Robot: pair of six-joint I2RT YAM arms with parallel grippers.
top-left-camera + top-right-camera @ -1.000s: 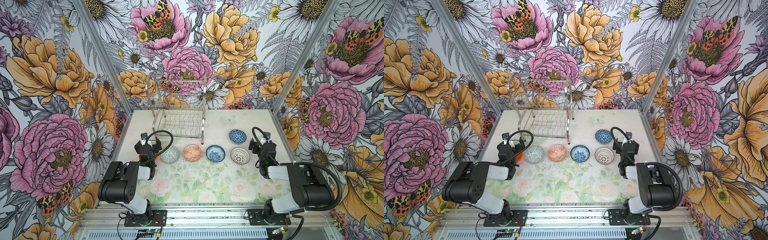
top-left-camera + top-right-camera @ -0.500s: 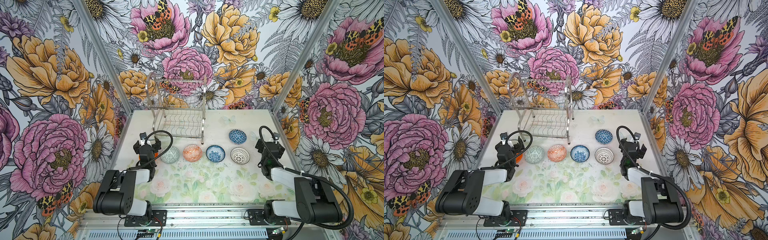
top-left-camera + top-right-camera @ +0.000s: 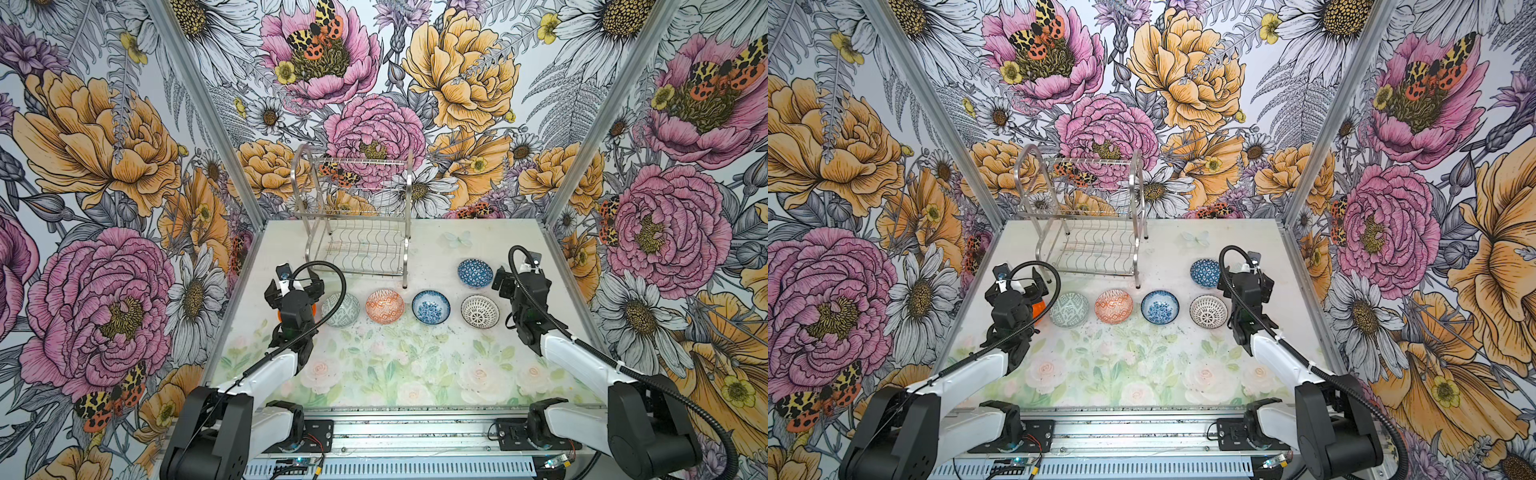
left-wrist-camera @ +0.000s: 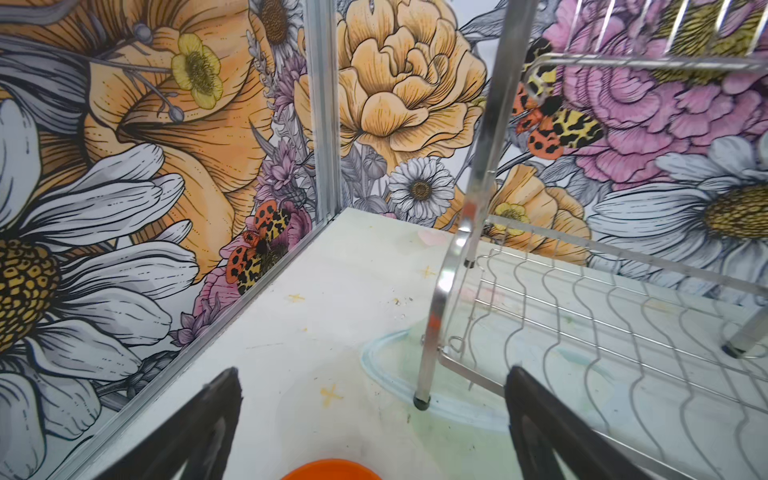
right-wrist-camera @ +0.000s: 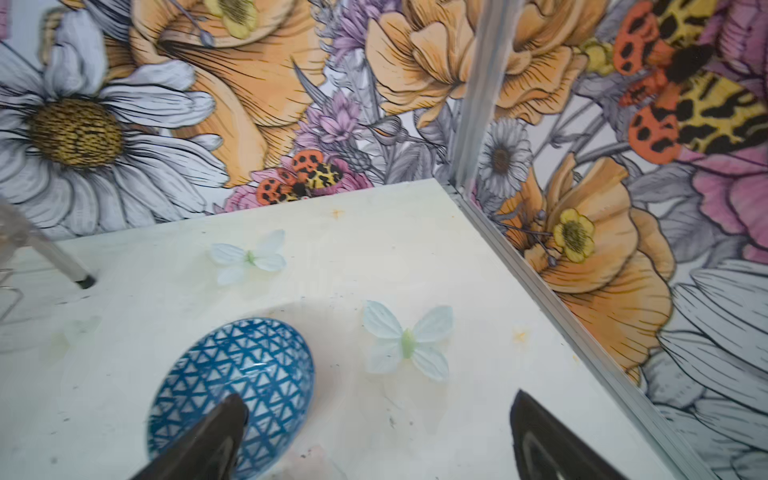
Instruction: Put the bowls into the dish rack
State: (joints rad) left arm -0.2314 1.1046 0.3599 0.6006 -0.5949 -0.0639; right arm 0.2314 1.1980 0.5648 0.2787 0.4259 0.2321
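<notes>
The dish rack (image 3: 357,232) (image 3: 1088,232) stands empty at the back left of the table. Four bowls sit in a row before it: grey-green (image 3: 340,309), orange-white (image 3: 385,306), blue-white (image 3: 431,306) and black-white (image 3: 479,311). A blue triangle-patterned bowl (image 3: 475,273) (image 5: 241,365) lies behind the black-white one. My left gripper (image 3: 295,289) (image 4: 373,374) hangs open over a plain orange bowl (image 3: 1037,309) (image 4: 330,473), close to a rack leg (image 4: 440,299). My right gripper (image 3: 517,276) (image 5: 378,397) is open and empty, just right of the blue triangle bowl, one finger overlapping its rim in the wrist view.
Flowered walls with metal corner posts (image 3: 569,166) close in the table on three sides. Pale butterflies (image 5: 407,340) are printed on the tabletop near the right gripper. A metal rail (image 3: 415,432) carrying both arm bases runs along the front edge.
Both arms have stretched out, their elbows sinking toward the front rail. The grippers have risen, both open. No bowl has moved.
</notes>
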